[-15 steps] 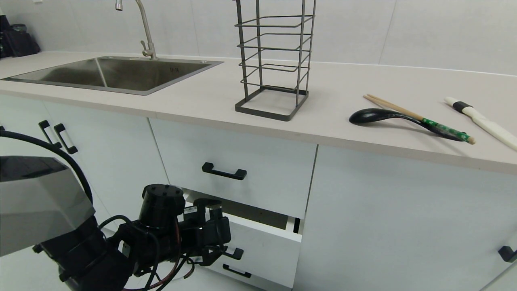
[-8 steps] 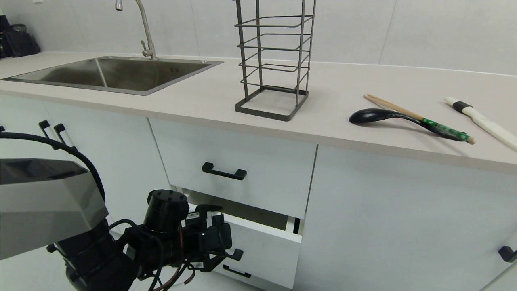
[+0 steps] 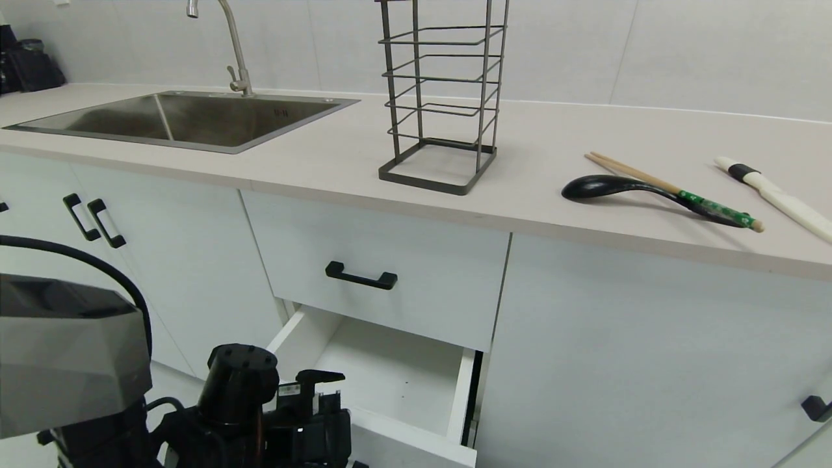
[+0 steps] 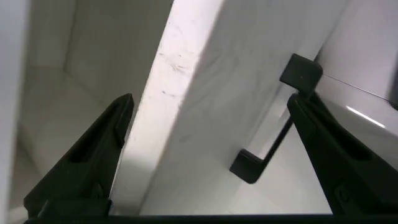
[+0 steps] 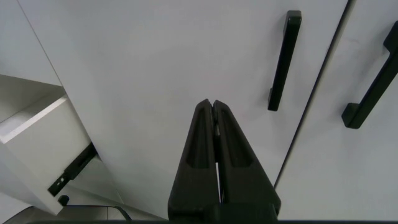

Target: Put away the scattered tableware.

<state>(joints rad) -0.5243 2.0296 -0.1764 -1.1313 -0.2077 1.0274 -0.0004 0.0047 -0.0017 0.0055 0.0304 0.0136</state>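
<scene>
Left tool: fingers spread wide, one on each side of the open drawer front, next to its handle.
Right tool: squeezed shut, nothing in it.
Spoon: by the counter front edge, right end.
Chopsticks: lying across the spoon's handle.
White knife: just right of them.
</scene>
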